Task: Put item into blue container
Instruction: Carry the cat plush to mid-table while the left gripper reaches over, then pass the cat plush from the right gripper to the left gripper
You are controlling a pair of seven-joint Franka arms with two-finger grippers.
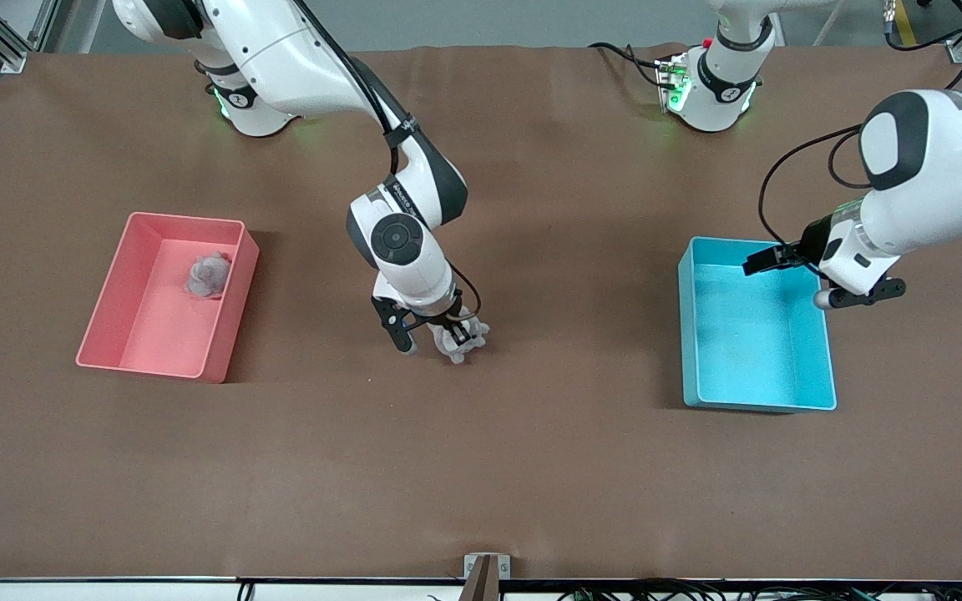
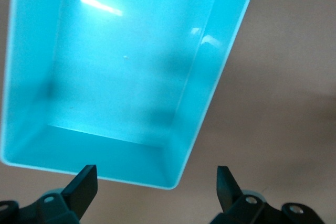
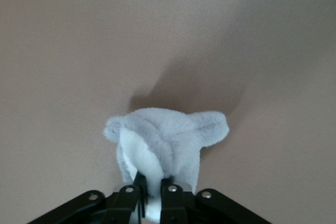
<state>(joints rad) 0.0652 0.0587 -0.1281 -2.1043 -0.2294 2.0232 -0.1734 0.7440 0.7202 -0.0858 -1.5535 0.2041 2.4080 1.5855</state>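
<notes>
Plush toy (image 1: 458, 338) pinched by right gripper (image 1: 435, 332) mid-table, now being let go; at blue container (image 1: 815, 367), left gripper (image 1: 794, 275), fingers spread, is held waiting.

The surface (image 1: 531, 467) is plain brown. One bin (image 1: 755, 334) is light blue all over, the other bin (image 1: 165, 292) pink, holding a grey fluffy toy (image 1: 207, 274). The second plush toy (image 3: 165, 145) is pale grey with white. Both tools, right (image 1: 437, 334) and left (image 2: 156, 183), have black fingers on white arms.
</notes>
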